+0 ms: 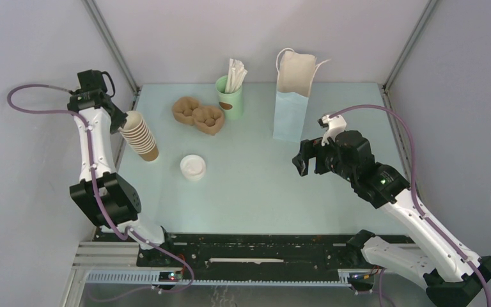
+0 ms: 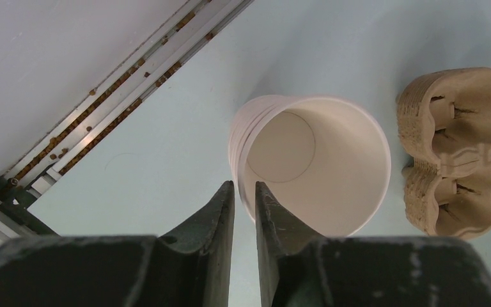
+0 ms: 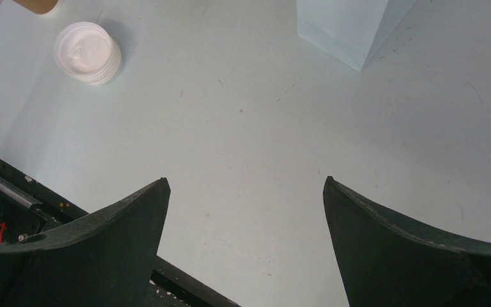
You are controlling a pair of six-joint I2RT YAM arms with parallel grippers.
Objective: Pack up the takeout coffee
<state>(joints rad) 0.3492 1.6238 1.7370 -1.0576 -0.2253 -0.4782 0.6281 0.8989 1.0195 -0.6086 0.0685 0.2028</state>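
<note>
Left side: your left fingers (image 2: 231,195) are at the near rim of the top cup (image 2: 319,173) on the stack of brown cups (image 1: 140,135). The stack stands on the counter (image 1: 256,192) far to the left of the bag (image 1: 292,96), close by the left wall.
- The 2 tips are drawn nearly together, with 1 narrow slit between them.
- 1 tip lies over the cup's white inside and the other lies outside its wall.
- From the wrist view you cannot tell whether they pinch the rim or only hang above it.

Right side: your right fingers (image 1: 305,157) hover just in front of the bag, on its near side. They are spread wide with nothing between them, and only bare counter shows below.

Coffee parts: the brown cups are all in that 1 stack. The white lids (image 1: 192,167) sit in a short pile left of the bag and nearer to you, well apart from the cups. In the right wrist view the pile's sides look white and ridged.

Bag: pale blue paper, upright, with its mouth open and its white handles up. From here you cannot see what is inside.

Other items:
- A green cup of white sticks (image 1: 229,96) stands just left of the bag.
- A brown pulp cup carrier (image 1: 197,116) with 2 wells lies further left of the bag, between the green cup and the stack of brown cups.
</note>
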